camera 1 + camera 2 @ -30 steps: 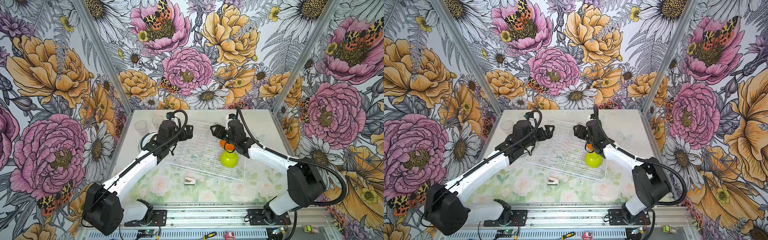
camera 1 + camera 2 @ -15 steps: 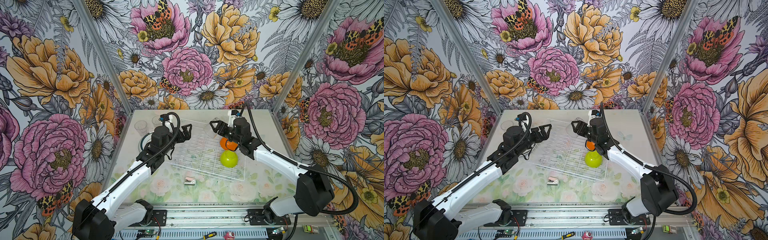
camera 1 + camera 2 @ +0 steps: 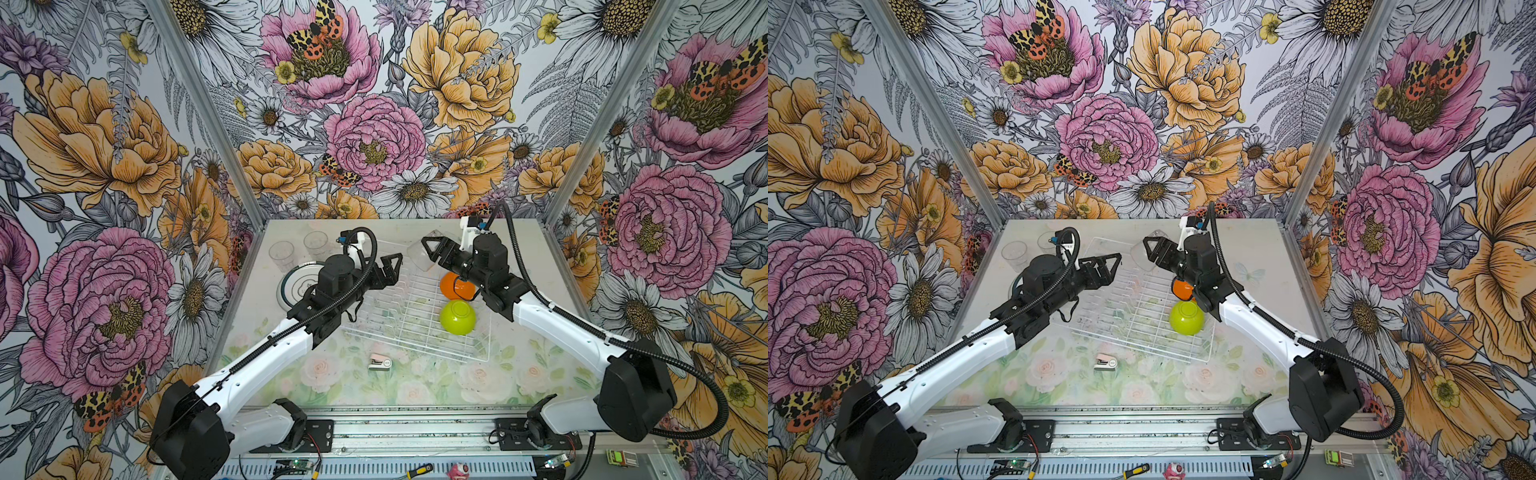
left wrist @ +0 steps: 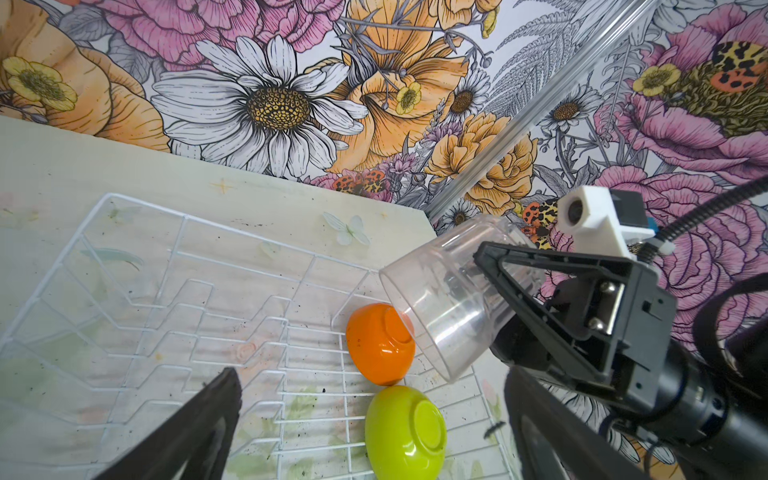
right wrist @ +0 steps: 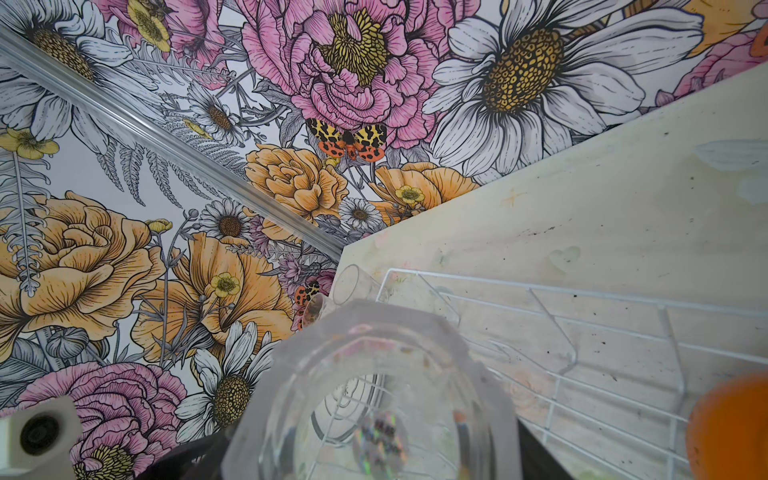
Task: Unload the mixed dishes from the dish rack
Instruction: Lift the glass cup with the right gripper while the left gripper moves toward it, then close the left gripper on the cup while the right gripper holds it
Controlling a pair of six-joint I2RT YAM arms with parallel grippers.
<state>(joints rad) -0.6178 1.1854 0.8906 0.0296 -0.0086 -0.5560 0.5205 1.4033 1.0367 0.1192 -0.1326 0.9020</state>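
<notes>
The right jaws hold a clear cup (image 4: 453,303) tipped on its side, up in the air over the middle of the dish rack's far edge. The left jaws are wide open and hold nothing, over the rack's left edge. An orange bowl (image 3: 453,284) and a green bowl (image 3: 457,318) sit in the rack's right side, bottoms showing. Two more cups (image 3: 281,255) and a plate (image 3: 291,286) sit on the surface (image 3: 540,266) left of the rack.
</notes>
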